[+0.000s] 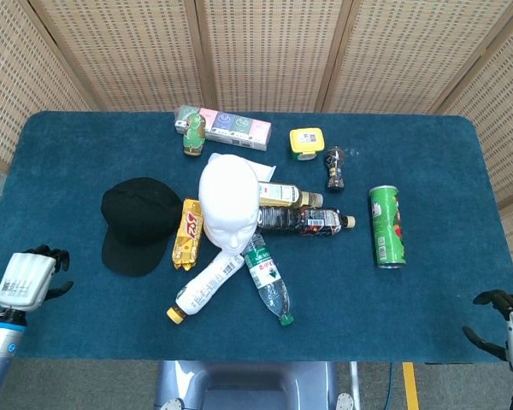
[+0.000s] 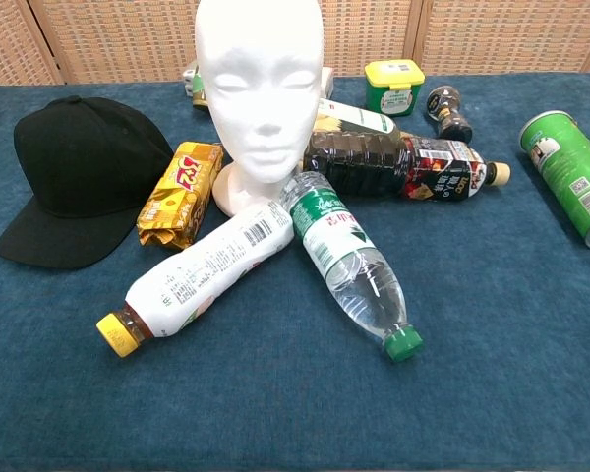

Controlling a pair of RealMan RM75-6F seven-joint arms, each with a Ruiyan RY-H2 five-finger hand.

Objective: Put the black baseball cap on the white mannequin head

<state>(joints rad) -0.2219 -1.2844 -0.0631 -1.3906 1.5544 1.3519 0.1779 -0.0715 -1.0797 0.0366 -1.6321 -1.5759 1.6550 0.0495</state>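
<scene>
The black baseball cap (image 1: 139, 224) lies flat on the blue table, left of centre, brim toward the front; the chest view shows this cap (image 2: 79, 177) at far left. The white mannequin head (image 1: 229, 201) stands upright just right of it, and in the chest view the mannequin head (image 2: 259, 79) faces the camera. My left hand (image 1: 30, 278) hovers over the front left edge of the table, well left of and nearer than the cap, holding nothing with its fingers apart. My right hand (image 1: 511, 329) sits off the front right corner, open and empty. Neither hand shows in the chest view.
A yellow snack bag (image 1: 187, 233) lies between cap and head. Two bottles (image 1: 207, 286) (image 1: 268, 279) lie in front of the head, two more (image 1: 303, 220) to its right. A green can (image 1: 386, 225) lies further right. Boxes (image 1: 223, 126) and a yellow tub (image 1: 306, 143) sit behind.
</scene>
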